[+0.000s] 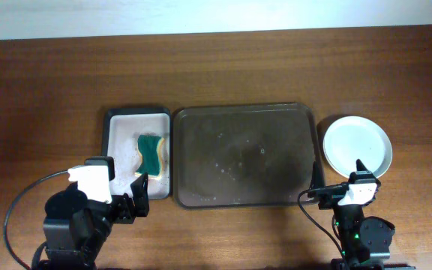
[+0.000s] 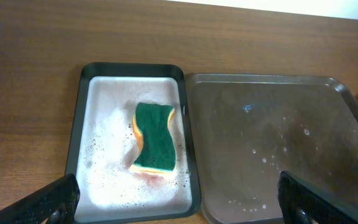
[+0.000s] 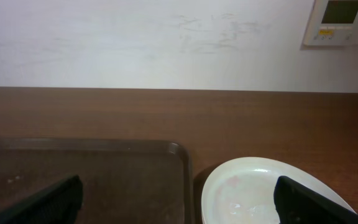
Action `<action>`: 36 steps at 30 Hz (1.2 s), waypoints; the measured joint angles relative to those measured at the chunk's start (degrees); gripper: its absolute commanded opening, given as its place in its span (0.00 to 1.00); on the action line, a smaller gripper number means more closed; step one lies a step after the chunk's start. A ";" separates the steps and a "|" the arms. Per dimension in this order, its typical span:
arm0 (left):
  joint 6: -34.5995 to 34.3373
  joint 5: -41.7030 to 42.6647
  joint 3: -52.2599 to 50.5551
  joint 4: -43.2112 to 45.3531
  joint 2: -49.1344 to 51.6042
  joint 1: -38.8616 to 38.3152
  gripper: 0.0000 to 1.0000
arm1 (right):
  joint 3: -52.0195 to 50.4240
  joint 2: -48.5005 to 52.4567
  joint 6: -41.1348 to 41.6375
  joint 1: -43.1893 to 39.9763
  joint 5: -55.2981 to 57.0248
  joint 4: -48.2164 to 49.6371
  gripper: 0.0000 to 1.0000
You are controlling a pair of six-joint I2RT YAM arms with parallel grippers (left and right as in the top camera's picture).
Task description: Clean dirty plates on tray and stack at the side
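Round glossy wht plate (image 1: 356,146) beside wet rect. tray (image 1: 242,155).

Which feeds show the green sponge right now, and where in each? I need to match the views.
Overhead: sponge left of centre, inside the small black-rimmed tray.
Left wrist: sponge just left of centre, lying in that same small tray.
Right wrist: not in it.
Shared landmark: the large brown tray, seen in all three views, directly right of the small tray.
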 measured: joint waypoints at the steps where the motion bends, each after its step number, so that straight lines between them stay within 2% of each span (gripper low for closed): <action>1: 0.00 0.00 0.00 0.00 0.00 0.00 0.99 | 0.00 0.00 0.02 0.00 0.00 0.00 0.99; 13: 0.17 -1.62 -2.80 0.87 -3.08 0.00 0.99 | 0.00 0.00 0.00 0.00 0.00 0.00 0.99; 16: 0.20 -2.19 -9.01 5.53 -7.61 0.00 0.99 | 0.00 0.00 0.00 0.00 0.02 0.00 0.99; 22: 0.22 -2.69 -24.41 20.96 -18.34 0.00 1.00 | 0.00 0.00 0.00 0.00 0.02 0.00 0.99; 31: 0.61 -2.86 -42.95 50.58 -29.88 1.18 1.00 | 0.00 0.00 -0.02 0.00 0.02 -0.02 0.99; 34: 2.34 -3.06 -43.98 50.97 -30.01 1.60 0.99 | 0.00 0.00 0.00 0.00 0.02 0.00 0.99; 36: 3.65 -3.04 -44.00 48.09 -30.05 1.62 0.99 | 0.00 0.00 0.00 0.00 0.02 0.00 0.99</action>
